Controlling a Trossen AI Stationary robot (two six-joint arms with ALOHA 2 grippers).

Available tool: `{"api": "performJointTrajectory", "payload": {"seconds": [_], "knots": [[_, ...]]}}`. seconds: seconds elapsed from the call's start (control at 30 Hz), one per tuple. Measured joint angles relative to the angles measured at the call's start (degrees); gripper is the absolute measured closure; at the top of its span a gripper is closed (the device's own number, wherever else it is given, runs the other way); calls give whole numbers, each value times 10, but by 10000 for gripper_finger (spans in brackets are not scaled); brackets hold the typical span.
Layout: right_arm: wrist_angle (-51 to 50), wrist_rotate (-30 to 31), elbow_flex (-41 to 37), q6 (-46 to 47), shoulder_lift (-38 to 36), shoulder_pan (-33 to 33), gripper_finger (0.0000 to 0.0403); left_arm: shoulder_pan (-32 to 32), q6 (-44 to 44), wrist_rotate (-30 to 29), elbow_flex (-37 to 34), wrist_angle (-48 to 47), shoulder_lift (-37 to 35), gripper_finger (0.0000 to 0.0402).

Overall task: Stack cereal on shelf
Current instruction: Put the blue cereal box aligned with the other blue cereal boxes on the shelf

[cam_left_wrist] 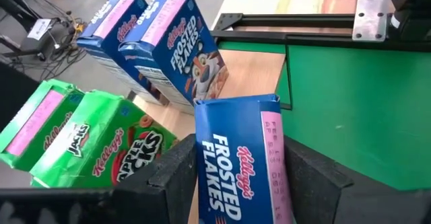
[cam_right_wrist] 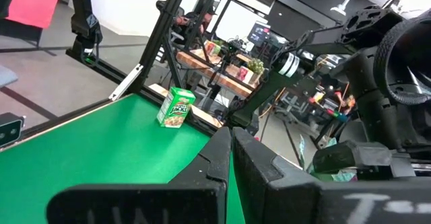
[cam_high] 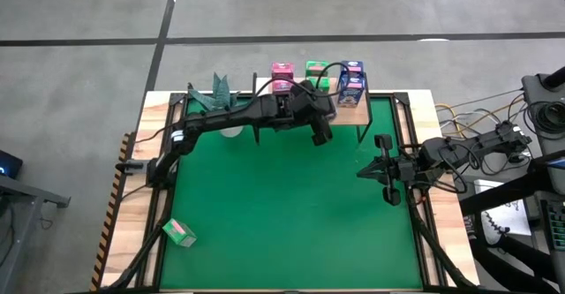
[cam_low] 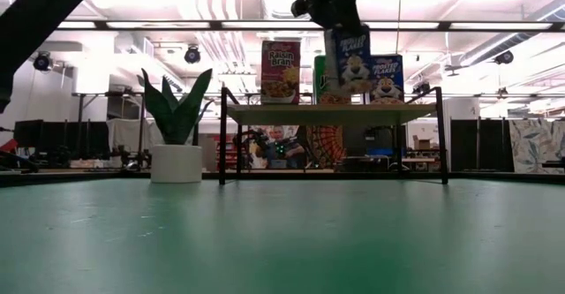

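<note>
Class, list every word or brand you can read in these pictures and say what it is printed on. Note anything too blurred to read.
"Kellogg's FROSTED FLAKES": on the blue box between the left gripper's fingers.
"FROSTED FLAKES": on the blue box standing on the shelf.
"Kellogg's APPLE JACKS": on the green box.
"RAISIN BRAN": on the pink box.
Pink side panels: print too small to read.
Lone green box on the mat: "APPLE JACKS".

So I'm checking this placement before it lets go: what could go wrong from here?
The left gripper holds a blue Frosted Flakes box tilted over the shelf; released crooked, it may topple. It could also knock the two blue boxes or the green boxes close beside it.
</note>
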Motion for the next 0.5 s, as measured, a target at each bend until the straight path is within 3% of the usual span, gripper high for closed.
{"api": "performJointTrajectory", "payload": {"seconds": [0.5], "knots": [[0,0,0,-4,0,0,394,11,-10,0,0,25,0,225]]}}
